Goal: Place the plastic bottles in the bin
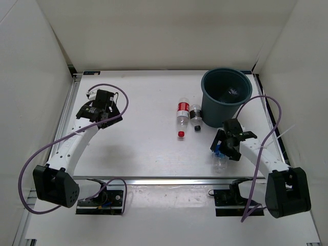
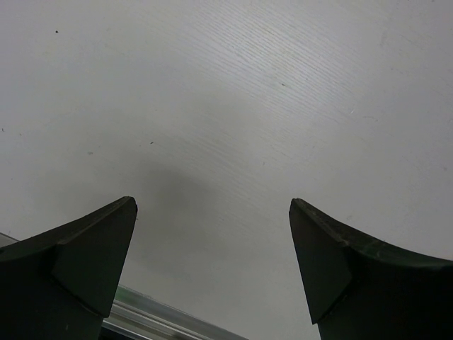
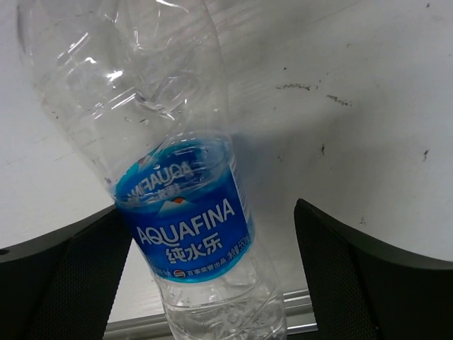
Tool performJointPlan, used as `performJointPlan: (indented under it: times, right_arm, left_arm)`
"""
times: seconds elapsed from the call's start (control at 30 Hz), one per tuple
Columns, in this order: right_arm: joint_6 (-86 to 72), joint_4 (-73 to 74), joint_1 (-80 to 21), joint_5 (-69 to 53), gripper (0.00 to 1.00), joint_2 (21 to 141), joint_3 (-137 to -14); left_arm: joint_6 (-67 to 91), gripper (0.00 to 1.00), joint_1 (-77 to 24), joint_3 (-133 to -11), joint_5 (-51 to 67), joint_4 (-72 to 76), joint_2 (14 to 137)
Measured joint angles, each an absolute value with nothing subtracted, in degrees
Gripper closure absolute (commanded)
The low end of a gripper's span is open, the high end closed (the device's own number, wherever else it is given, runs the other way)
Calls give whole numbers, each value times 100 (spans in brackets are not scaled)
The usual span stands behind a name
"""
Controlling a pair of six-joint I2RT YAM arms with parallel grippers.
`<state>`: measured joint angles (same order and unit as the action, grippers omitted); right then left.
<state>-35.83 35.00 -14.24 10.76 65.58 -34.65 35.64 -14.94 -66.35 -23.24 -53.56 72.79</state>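
Right jaws wide around bottle (blue label, "AQUAFINA 纯水乐"), seemingly ungripped

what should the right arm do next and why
Probably close the right gripper on the blue-label bottle: the jaws stand open with the bottle's labelled middle between them, so a grip should come before any lift toward the bin.

Red-labelled bottle near bin

Overhead and close, downward wrist views share table.
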Motion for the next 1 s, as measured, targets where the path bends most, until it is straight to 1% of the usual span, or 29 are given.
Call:
performJointPlan:
  times: [0.07, 0.1, 0.13, 0.2, 0.3, 0.43, 0.53, 0.63, 0.73, 0.83, 0.93, 0.97, 1.0]
  right_arm:
    - [-3614, 3505, -1441, 1079, 15, 6657, -3468]
    - [-3627, 3516, -1457, 1079, 29, 6657, -3470]
    - [-3625, 3553, -1479, 1079, 37, 6626, -3472]
    - [-3719, 3734, -1498, 1079, 48, 6495, -3516]
    - [-3889, 4244, -1509, 1085, 48, 6108, -3758]
    - [-4125, 5221, -1621, 1129, 61, 5450, -4659]
    - [-4222, 5918, -1699, 1232, 67, 5203, -5885]
    - [-4191, 6206, -1706, 1597, 70, 5290, -7271]
    - [-3959, 6117, -1706, 2196, 70, 5756, -8477]
    - [-3507, 5518, -1704, 2858, 73, 6482, -9085]
    - [-3085, 4794, -1660, 3439, 73, 7384, -9452]
    - [-2958, 4615, -1638, 3570, 66, 7695, -9572]
    - [-2825, 4329, -1614, 3699, 61, 8020, -9664]
  left_arm:
    - [3562, 0, -1494, -6635, -2353, -5356, 7273]
    - [3562, 0, -1494, -6635, -2373, -5358, 7264]
    - [3562, 0, -1494, -6635, -2397, -5358, 7258]
    - [3564, 0, -1494, -6635, -2486, -5360, 7240]
    - [3570, 0, -1494, -6635, -2652, -5384, 7214]
    - [3605, 0, -1494, -6635, -2825, -5402, 7210]
    - [3607, 0, -1494, -6635, -2908, -5404, 7210]
    - [3610, 0, -1494, -6635, -2943, -5402, 7210]
    - [3610, 0, -1494, -6617, -2945, -5391, 7210]
    - [3612, 0, -1494, -6591, -2941, -5360, 7210]
    - [3612, 0, -1494, -6578, -2936, -5317, 7210]
    - [3614, 0, -1494, -6565, -2934, -5290, 7210]
    - [3616, 0, -1494, -6547, -2932, -5264, 7205]
